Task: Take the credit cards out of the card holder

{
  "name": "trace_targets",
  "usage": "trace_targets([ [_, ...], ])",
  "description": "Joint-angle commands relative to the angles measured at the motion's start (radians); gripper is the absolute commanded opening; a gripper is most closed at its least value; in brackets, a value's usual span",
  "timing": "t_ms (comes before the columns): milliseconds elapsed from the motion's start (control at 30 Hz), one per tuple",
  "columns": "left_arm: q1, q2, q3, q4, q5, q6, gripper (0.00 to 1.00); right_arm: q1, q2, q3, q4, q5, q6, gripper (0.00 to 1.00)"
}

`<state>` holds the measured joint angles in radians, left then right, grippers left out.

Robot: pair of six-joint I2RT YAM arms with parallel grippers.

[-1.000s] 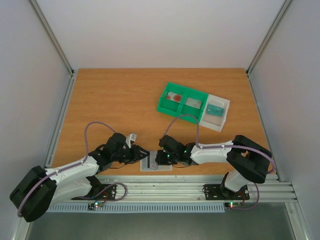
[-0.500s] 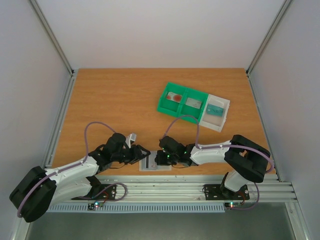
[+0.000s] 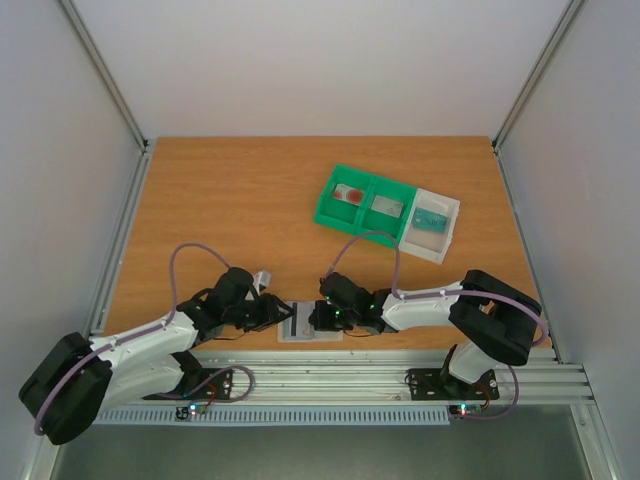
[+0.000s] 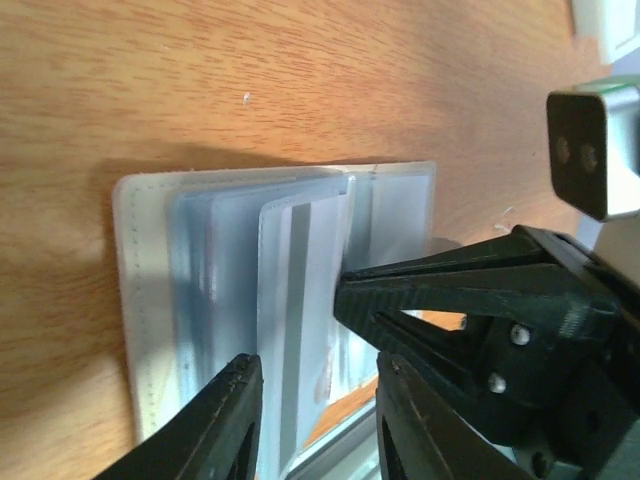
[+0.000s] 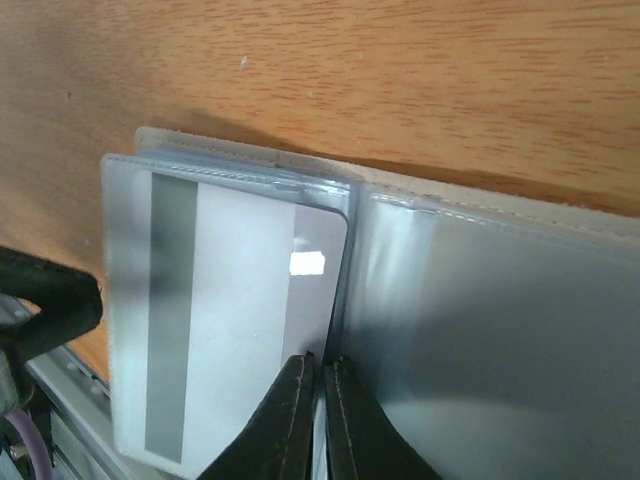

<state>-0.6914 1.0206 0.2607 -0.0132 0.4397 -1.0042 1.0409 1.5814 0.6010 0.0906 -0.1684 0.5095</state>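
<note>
**Top external view.** The card holder [image 3: 312, 328] lies open and flat on the table [image 3: 250, 200], at its near edge. It sits directly between the two claws. The left claw [image 3: 278, 316] is at the holder's left panel, and the right claw [image 3: 316, 318] is over its middle. Both are on it, but the left claw is the one next to the striped card.

**Left wrist view.** The left claw [image 4: 320, 425] is partly open and holds nothing that can be seen. One finger stands on each side of the near end of the pale card [image 4: 305, 300]. The card lies straight ahead of the claw in the grey-blue pocket, with its long axis and dark stripe running away along the fingers. Just beyond the claw's right-hand finger, the tip of the right claw [image 4: 345, 295] presses in at the card's far long edge, beside the fold. A pull would probably have to run straight back along that axis.

**Right wrist view.** The right claw [image 5: 322, 368] has its fingers pressed together with nothing visible between them. The tips rest where the card's edge meets the holder's fold. The pale card [image 5: 240, 330] lies just left of the tips, a light glare spot on its face. The holder's empty clear-fronted panel [image 5: 490, 340] lies to their right. No dark red card shows.
</note>
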Motion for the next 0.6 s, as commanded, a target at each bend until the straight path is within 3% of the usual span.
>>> trace_targets([
  [0,-0.004,-0.006,0.028,-0.043,-0.034,0.041,0.30,0.008,-0.035,-0.023,-0.034,0.011,0.010,0.09],
  [300,-0.005,0.059,0.029,0.040,0.005,0.041,0.13,0.009,-0.013,-0.006,-0.017,-0.008,0.014,0.10],
  [567,-0.004,0.152,0.008,0.123,0.015,0.044,0.06,0.008,0.006,-0.007,-0.002,-0.011,0.016,0.11],
])
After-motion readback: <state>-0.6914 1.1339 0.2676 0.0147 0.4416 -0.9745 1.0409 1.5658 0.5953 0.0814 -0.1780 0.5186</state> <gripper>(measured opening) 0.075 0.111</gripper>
